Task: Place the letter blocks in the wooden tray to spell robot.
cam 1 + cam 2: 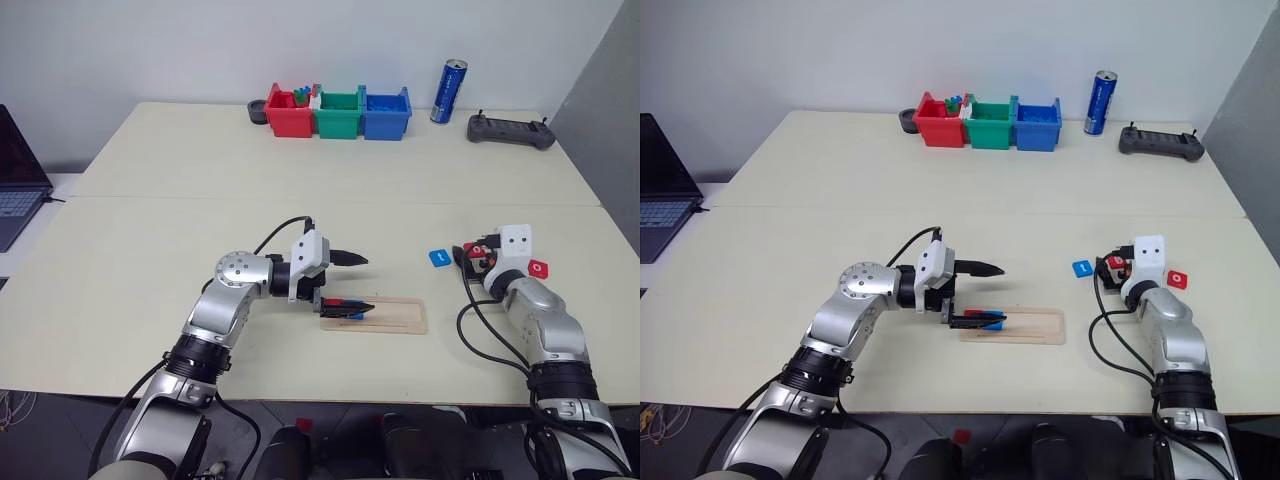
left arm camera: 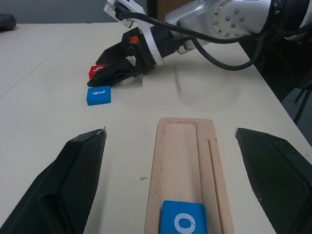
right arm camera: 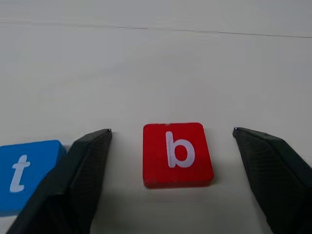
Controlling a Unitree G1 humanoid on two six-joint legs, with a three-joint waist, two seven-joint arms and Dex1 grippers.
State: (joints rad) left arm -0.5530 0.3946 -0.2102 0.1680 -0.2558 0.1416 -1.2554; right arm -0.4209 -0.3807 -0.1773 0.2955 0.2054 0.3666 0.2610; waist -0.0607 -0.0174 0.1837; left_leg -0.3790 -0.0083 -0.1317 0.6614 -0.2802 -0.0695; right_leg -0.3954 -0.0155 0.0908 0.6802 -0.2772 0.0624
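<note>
Judging by looks, you have light, stiff, flat tiles with smooth faces that could slip, so take each by two opposite edges, low against the worktop [image 1: 150, 240]. Starting at the left, your left tool [image 1: 352, 285] hangs spread over the near end of the tray [image 1: 395, 315], holding nothing; a blue o [image 2: 183, 220] lies in the groove between its fingers, with a red tile just beside it, letter hidden. Further right the blue t [image 1: 439, 257] sits on the worktop. Next, your right tool [image 3: 170, 146] stands wide around the red b [image 3: 177, 154], fingers apart from both edges, nothing pinched yet. A red o [image 1: 540, 268] lies past that arm.
</note>
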